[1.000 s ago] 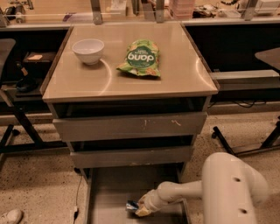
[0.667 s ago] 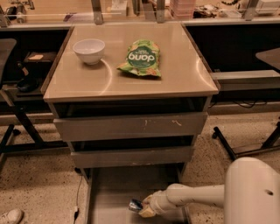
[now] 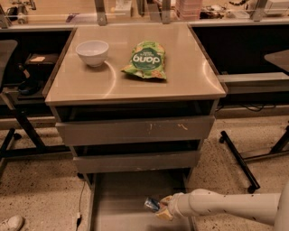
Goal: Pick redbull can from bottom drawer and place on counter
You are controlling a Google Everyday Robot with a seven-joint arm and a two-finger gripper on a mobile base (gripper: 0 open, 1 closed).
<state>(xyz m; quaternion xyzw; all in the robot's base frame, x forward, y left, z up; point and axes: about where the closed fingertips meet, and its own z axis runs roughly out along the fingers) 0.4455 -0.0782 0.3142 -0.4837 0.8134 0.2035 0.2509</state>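
The bottom drawer [image 3: 122, 198] is pulled open, a shallow grey tray below the two upper drawers. The redbull can [image 3: 151, 204], silver and blue, is held above the drawer's floor, only its end showing. My gripper [image 3: 161, 210] reaches in from the right on a white arm and holds the can. The counter [image 3: 135, 76] is the glossy beige top of the cabinet above.
A white bowl [image 3: 92, 52] and a green snack bag [image 3: 145, 60] sit on the counter. A long bench with clutter [image 3: 149, 9] runs along the back. Chair legs [image 3: 239, 162] stand on the speckled floor to the right, a chair base to the left.
My arm has drawn back to the right and up. The gripper stays at the can, which has shifted slightly right and up above the drawer's floor.
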